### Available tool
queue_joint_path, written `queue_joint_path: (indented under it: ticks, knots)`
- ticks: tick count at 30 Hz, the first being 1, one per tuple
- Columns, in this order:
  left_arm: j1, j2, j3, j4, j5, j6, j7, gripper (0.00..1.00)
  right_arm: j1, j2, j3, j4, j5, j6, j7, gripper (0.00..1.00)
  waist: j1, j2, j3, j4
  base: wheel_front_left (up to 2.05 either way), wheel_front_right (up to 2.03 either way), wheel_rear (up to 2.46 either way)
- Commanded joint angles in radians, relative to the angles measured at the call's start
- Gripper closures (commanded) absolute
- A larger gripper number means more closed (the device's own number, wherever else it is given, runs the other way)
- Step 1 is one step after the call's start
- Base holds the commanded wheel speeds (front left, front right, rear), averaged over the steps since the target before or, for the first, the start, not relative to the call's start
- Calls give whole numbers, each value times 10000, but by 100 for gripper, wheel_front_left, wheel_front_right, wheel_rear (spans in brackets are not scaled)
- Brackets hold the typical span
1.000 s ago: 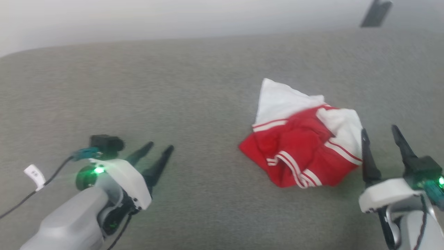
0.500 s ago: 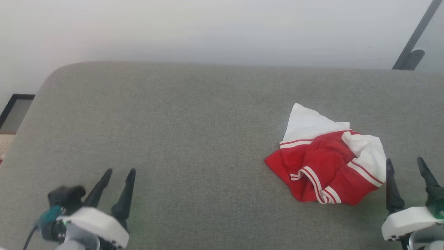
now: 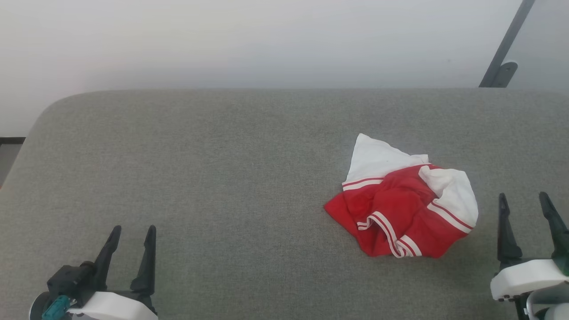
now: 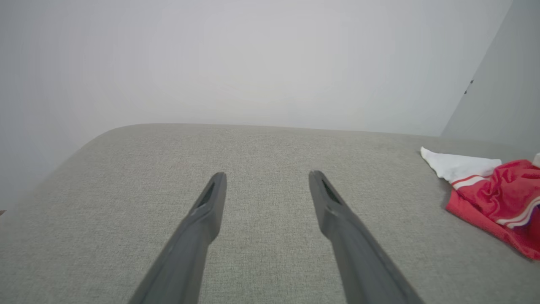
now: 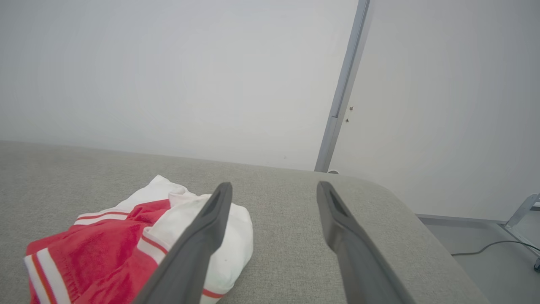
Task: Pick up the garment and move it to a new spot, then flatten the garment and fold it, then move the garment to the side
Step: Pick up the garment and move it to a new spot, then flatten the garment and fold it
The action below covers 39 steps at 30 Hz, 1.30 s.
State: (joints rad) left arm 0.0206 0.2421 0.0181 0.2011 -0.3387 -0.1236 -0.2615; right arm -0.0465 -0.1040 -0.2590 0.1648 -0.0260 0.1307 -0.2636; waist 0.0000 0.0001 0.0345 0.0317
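Note:
The garment lies crumpled in a heap on the right half of the grey padded surface, red with white panels and striped trim. My right gripper stands open just to its right, apart from the cloth, with nothing between its fingers. My left gripper is open near the front left, far from the heap. In the left wrist view the garment shows at the right edge beyond the open left gripper. In the right wrist view the garment lies left of and partly behind the open right gripper.
A pale wall rises behind the surface's rounded far edge. A dark slanted bar stands at the back right. The surface's right end drops to the floor, where a cable lies. A broad stretch of bare grey surface separates the left gripper from the garment.
The head camera has shifted, so the whole scene sits differently in the picture. Both grippers now point straight up the view; the left one was angled to the right. The garment lies unchanged.

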Motion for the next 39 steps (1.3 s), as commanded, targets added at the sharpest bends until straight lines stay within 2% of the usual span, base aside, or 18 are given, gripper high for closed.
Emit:
queue_joint_path:
  ticks: [1,6,14,18,22,24,25,26,29,33,36,39]
  knots:
    - [93,-50,107,34,182,-48,-50,0,14,52,24,-9,79,1,-14,0,0,-1,35,-40,0,0,0]
    - [27,-179,213,11,293,-68,-50,0,-50,113,1,-18,81,1,-14,0,0,-1,130,-100,0,0,0]
    - [-250,69,-234,-224,143,-76,-50,0,-242,200,78,-69,83,1,-14,0,0,-1,370,-239,0,0,0]
    - [-1121,536,-904,-204,16,-77,-51,0,-520,288,196,-211,161,1,-14,0,0,-1,789,-551,0,0,0]
    - [-2899,1300,-2414,345,-557,-75,230,0,-934,412,369,-292,280,1,-14,0,0,-1,1385,-1172,0,0,0]
    - [-4022,1740,-3228,745,-1118,-69,971,0,-1119,464,475,-346,359,1,-14,0,0,-1,1798,-1559,0,0,0]
    - [-4022,1740,-3228,745,-1118,-69,971,0,-1119,464,475,-346,359,1,-14,0,0,-1,1798,-1559,0,0,0]
    - [-4631,2002,-3791,873,-1380,-69,1444,0,-1209,480,510,-359,418,1,-12,0,0,-1,2028,-1762,0,0,0]
    - [-6426,2368,-5370,1382,-2852,-73,3412,0,-1398,524,431,-277,593,1,-14,0,0,-1,2569,-2270,0,0,0]
    - [-8517,2760,-6995,1897,-4831,-62,5949,0,-1654,543,476,-36,1115,1,-14,0,0,-1,3157,-2995,0,0,0]
    - [-9793,3019,-7660,2482,-5971,-59,7644,0,-1821,542,602,108,1522,1,-14,0,0,-1,3538,-3546,0,0,0]
    - [-10785,3064,-8054,3042,-6750,-60,8793,0,-2002,543,746,163,1925,1,-12,0,0,-1,3960,-4063,0,0,0]
